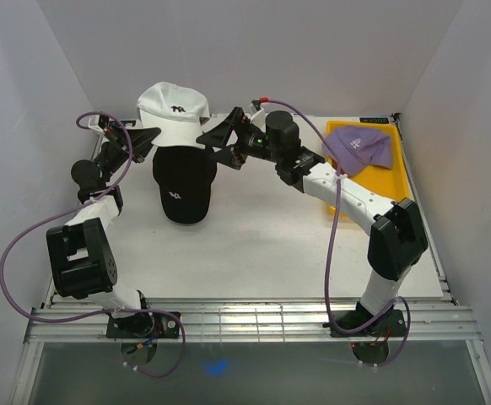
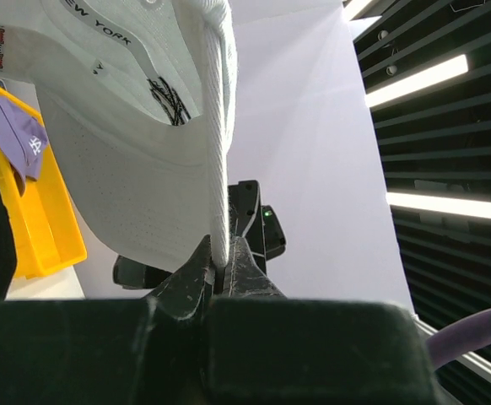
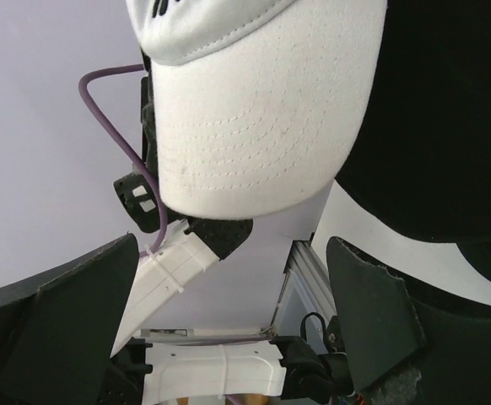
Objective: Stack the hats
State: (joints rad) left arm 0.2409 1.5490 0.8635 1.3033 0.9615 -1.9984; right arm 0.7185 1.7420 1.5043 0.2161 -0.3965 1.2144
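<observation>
A white hat (image 1: 174, 105) with a dark logo hangs at the back of the table, just behind a black hat (image 1: 184, 181) that sits raised high above the table. My left gripper (image 1: 147, 137) is shut on the white hat's edge (image 2: 218, 169), which is pinched between its fingertips (image 2: 221, 263). At the white hat's right side my right gripper (image 1: 214, 142) stands open, and its wide jaws (image 3: 229, 312) hold nothing. The white brim (image 3: 262, 126) hangs just beyond them, over the back edge of the black hat (image 3: 439, 110). A purple hat (image 1: 359, 148) lies on the yellow tray (image 1: 385, 181).
The yellow tray (image 2: 39, 219) with the purple hat (image 2: 18, 135) sits at the table's right side. White walls close the back and both sides. A metal rail (image 1: 245, 316) runs along the near edge by the arm bases. Purple cables loop off both arms.
</observation>
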